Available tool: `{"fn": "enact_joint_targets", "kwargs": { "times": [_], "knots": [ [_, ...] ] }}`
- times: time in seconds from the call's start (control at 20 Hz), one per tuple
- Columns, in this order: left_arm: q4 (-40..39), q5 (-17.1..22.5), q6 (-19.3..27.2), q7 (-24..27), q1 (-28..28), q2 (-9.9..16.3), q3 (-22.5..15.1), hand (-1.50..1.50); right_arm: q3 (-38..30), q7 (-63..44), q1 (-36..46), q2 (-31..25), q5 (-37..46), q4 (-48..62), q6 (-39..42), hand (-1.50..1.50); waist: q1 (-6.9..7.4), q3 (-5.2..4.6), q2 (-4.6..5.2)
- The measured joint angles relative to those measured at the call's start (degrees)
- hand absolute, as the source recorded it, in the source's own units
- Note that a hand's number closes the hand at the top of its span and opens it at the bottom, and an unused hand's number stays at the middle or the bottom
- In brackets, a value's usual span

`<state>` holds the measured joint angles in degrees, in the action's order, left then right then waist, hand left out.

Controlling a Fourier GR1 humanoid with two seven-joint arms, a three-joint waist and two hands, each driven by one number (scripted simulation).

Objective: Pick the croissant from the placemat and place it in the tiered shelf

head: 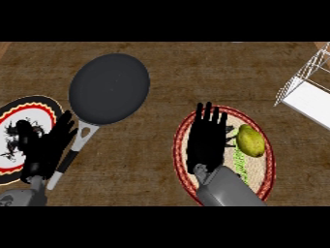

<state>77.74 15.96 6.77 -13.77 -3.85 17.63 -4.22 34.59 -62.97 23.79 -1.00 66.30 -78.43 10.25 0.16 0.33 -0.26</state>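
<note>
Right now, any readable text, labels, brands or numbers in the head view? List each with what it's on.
None readable.
Plate at the left: black markings in its white centre, a drawn figure rather than letters.
Placemat: red patterned border, no words.
Frying pan, croissant, tiered shelf: no labels or marks.
Left hand and right hand: plain black, no markings.

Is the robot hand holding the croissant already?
No. The right robot hand is flat and open over the placemat, and the croissant lies beside it, not held.
</note>
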Motion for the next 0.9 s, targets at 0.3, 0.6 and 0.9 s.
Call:
{"fn": "enact_joint_targets", "kwargs": {
  "times": [0.3, 0.6, 0.9],
  "knots": [
    [-0.1, -0.9, -0.7, -0.3, -0.1, -0.5, 1.1, 0.0, -2.4, 2.4, 0.6, 0.4, 1.6, 4.5, -2.6, -1.5, 0.11, -0.02, -0.06],
    [-1.5, -1.2, -2.9, 0.4, -0.4, -0.8, 2.7, 0.0, -3.0, 3.9, 0.6, 0.6, 1.5, 6.7, -5.4, 1.5, 0.1, -0.28, -0.57],
    [-0.5, -1.9, -2.0, -0.7, -0.2, -2.0, 2.1, 0.0, -3.6, 8.2, 1.1, 1.0, -2.2, 8.6, -0.4, 1.5, 0.44, -0.58, -1.2]
  ]
}}
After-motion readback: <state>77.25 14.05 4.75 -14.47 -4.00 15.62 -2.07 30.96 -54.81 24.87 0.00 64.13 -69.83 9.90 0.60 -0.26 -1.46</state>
